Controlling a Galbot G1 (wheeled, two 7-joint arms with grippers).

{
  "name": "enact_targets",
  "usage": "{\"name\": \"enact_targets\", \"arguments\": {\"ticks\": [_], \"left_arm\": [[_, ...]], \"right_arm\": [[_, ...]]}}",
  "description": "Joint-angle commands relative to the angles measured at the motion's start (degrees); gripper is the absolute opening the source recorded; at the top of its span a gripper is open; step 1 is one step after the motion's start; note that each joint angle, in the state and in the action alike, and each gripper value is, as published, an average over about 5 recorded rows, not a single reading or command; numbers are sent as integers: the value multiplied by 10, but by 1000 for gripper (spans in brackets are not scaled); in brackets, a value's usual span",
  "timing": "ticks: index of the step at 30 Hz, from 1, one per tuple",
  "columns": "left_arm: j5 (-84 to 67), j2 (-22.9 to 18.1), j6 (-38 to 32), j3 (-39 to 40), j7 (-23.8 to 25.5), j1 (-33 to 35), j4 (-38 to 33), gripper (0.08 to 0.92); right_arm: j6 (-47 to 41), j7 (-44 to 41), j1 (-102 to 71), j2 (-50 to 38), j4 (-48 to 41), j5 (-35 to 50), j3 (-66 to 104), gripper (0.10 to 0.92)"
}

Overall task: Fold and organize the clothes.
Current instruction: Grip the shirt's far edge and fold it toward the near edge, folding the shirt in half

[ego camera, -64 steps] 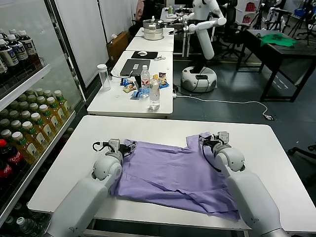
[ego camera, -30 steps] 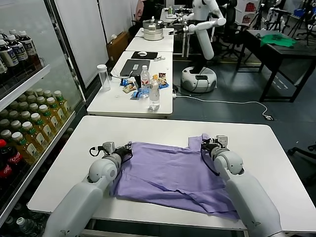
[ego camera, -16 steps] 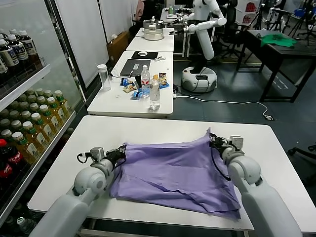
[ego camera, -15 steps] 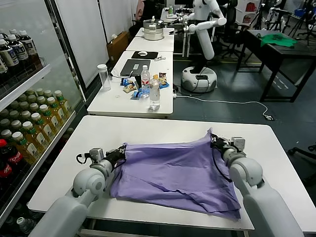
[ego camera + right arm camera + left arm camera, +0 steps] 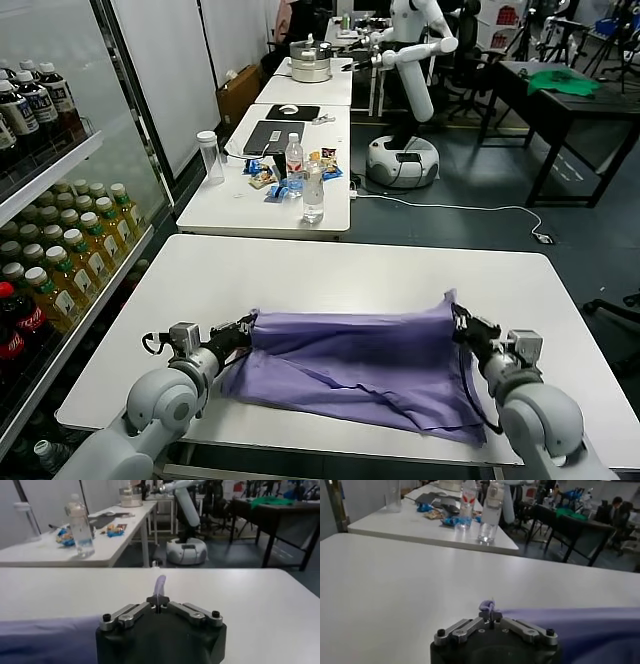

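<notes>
The clothes are one lavender T-shirt [image 5: 350, 365] on the white table [image 5: 300, 270], its far edge lifted and stretched taut between my two grippers. My left gripper [image 5: 243, 328] is shut on the shirt's left corner. A small tuft of fabric [image 5: 486, 604] pokes out past the left gripper [image 5: 491, 614]. My right gripper [image 5: 462, 322] is shut on the right corner. In the right wrist view a strip of the shirt [image 5: 160, 585] stands up from the right gripper [image 5: 158, 601]. The near part of the shirt lies wrinkled on the table.
A second white table [image 5: 270, 195] behind holds water bottles [image 5: 313, 190], a laptop [image 5: 272, 135] and snacks. A drinks fridge [image 5: 50, 230] stands at the left. Another robot [image 5: 405, 90] stands at the back, and a green cloth [image 5: 562, 80] lies on a dark table.
Both grippers have drawn back toward the table's near edge and spread apart, pulling the shirt's far edge taut and over its near part. Both have shut on the shirt.
</notes>
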Motion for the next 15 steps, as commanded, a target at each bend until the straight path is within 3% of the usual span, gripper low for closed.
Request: {"name": "enact_targets", "arguments": {"ticks": [1, 7, 15], "left_arm": [[29, 14, 29, 4, 0, 18, -1, 89], [82, 5, 28, 10, 11, 14, 4, 100], [190, -12, -27, 1, -19, 71, -52, 305]], "right_arm": [[0, 2, -69, 21, 28, -40, 16, 111], [0, 1, -48, 39, -1, -77, -13, 152], [1, -5, -86, 43, 40, -97, 8, 383]]}}
